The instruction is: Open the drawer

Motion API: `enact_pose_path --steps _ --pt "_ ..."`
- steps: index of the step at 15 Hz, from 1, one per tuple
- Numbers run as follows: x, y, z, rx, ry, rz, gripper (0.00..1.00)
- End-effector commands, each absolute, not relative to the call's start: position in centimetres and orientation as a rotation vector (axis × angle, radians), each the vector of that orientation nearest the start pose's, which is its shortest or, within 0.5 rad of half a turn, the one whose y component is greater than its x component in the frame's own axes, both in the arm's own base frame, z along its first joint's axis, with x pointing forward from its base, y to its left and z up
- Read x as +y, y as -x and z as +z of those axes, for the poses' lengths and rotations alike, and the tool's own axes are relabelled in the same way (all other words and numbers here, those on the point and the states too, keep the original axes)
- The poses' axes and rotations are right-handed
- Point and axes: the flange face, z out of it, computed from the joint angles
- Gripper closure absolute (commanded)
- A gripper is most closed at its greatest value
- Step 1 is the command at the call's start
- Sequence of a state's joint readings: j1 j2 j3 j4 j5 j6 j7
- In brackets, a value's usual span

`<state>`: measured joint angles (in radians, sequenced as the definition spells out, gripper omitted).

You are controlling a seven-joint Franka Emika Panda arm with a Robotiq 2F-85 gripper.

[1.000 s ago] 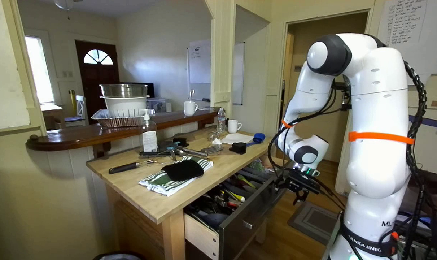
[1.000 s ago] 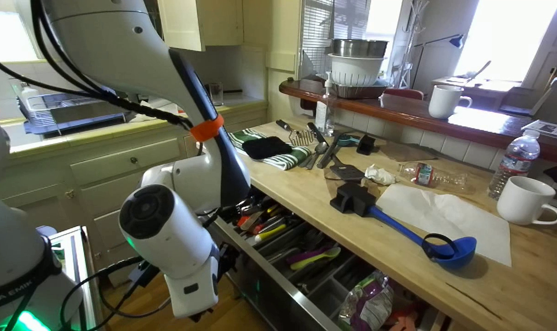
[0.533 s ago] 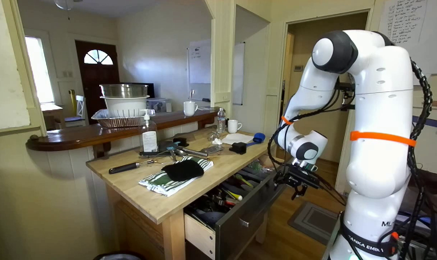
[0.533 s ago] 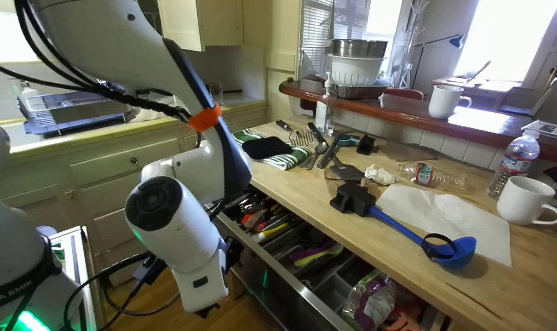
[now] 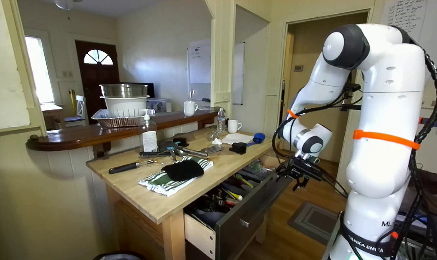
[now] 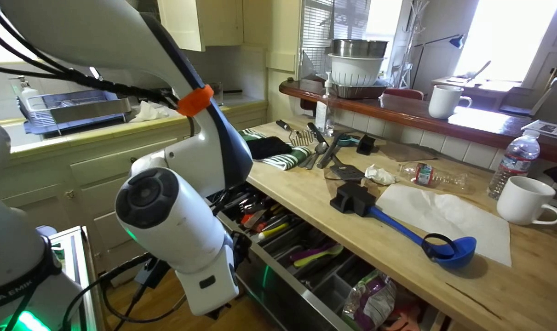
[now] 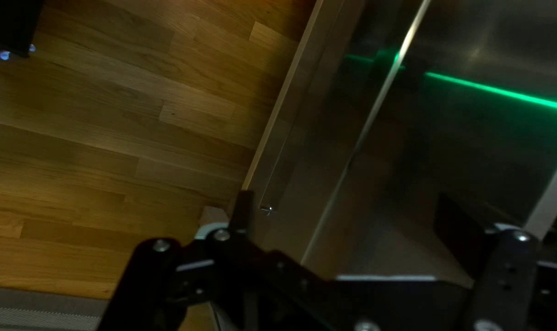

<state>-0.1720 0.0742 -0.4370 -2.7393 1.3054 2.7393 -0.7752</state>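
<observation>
The drawer (image 5: 236,231) stands pulled out of the wooden cabinet, with its dark grey front and pale side wall. Kitchen utensils lie inside it. A silver handle (image 5: 244,222) sits on its front. It also shows in an exterior view (image 6: 301,292) with a grey organiser and a bag. My gripper (image 5: 288,181) is in front of the drawer's far end, near the top edge of its front. In the wrist view the gripper (image 7: 345,207) has its fingers apart with nothing between them, over the dark drawer front (image 7: 480,138). Whether it touches the front is unclear.
The wooden counter (image 6: 306,193) is above the drawer. It bears a striped towel (image 5: 157,182), utensils, a blue ladle (image 6: 464,253), a white mug (image 6: 519,200) and bottles. The wooden floor (image 7: 99,115) and a grey mat (image 5: 312,220) are below.
The drawer has slid slightly inward over the earlier half second and since then keeps still. My arm has drawn back, and the gripper has risen a little.
</observation>
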Motion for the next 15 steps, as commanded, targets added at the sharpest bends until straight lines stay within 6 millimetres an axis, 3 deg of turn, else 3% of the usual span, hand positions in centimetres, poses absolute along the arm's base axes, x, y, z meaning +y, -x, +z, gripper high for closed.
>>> enact_pose_path --steps 1,3,5,7,8,9,12,13,14,15 --pt "-24.5 -26.6 20.5 1.305 2.376 -0.302 0.00" --pt "-25.5 -27.2 21.3 1.222 2.405 -0.238 0.00" --pt "-25.0 -26.5 22.0 1.140 2.463 -0.171 0.00" --pt "-26.2 -26.9 23.4 1.093 2.509 -0.117 0.00" --pt "-26.4 -26.7 24.7 1.062 2.529 -0.111 0.00" --pt "-25.3 -25.7 25.8 1.033 2.554 -0.121 0.00" --pt "-26.9 -26.6 30.8 0.954 2.666 -0.180 0.00" --pt "-26.0 -25.9 32.3 0.919 2.707 -0.216 0.00" --pt "-25.4 -25.7 33.5 0.868 2.748 -0.242 0.25" --pt "-25.3 -25.9 35.7 0.828 2.797 -0.285 0.27"
